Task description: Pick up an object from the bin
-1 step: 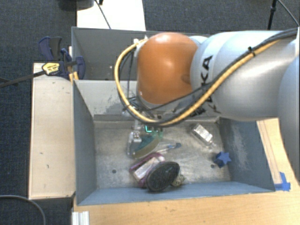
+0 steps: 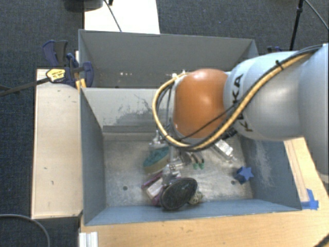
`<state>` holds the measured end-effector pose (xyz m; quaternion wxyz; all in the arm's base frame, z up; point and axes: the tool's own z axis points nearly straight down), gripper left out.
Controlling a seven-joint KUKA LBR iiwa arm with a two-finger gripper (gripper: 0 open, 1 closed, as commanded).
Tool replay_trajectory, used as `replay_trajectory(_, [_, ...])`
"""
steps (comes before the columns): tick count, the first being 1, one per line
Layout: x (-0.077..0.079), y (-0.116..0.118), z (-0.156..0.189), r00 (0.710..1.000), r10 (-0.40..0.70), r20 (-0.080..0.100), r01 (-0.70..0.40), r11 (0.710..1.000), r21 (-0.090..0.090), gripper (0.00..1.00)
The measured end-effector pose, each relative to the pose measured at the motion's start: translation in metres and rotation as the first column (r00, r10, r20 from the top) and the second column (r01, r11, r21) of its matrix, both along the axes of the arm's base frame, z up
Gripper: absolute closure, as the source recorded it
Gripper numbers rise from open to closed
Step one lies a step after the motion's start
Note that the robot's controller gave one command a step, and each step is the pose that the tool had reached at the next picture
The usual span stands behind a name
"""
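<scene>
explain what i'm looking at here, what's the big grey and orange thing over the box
That is a robot arm, reaching in from the right; the orange dome is a cover on its wrist. One camera looks down into a grey metal bin. The gripper hangs low over a small heap: a teal wedge, a dark oval thing, a purple piece. A blue star-like thing lies apart, to the right. Whether anything is held cannot be told.
</scene>
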<state>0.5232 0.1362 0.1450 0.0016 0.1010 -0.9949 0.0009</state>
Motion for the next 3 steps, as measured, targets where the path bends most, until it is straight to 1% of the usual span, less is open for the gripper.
replay_trajectory(1, [0.019, -0.017, -0.050, 0.963, 0.270, 0.019, -0.270, 0.963, 0.006, 0.00])
replay_trajectory(2, [0.019, -0.019, -0.052, 0.965, 0.263, 0.015, -0.263, 0.965, 0.005, 1.00])
replay_trajectory(3, [0.022, -0.035, 0.118, 0.859, 0.512, 0.013, -0.512, 0.859, -0.002, 1.00])
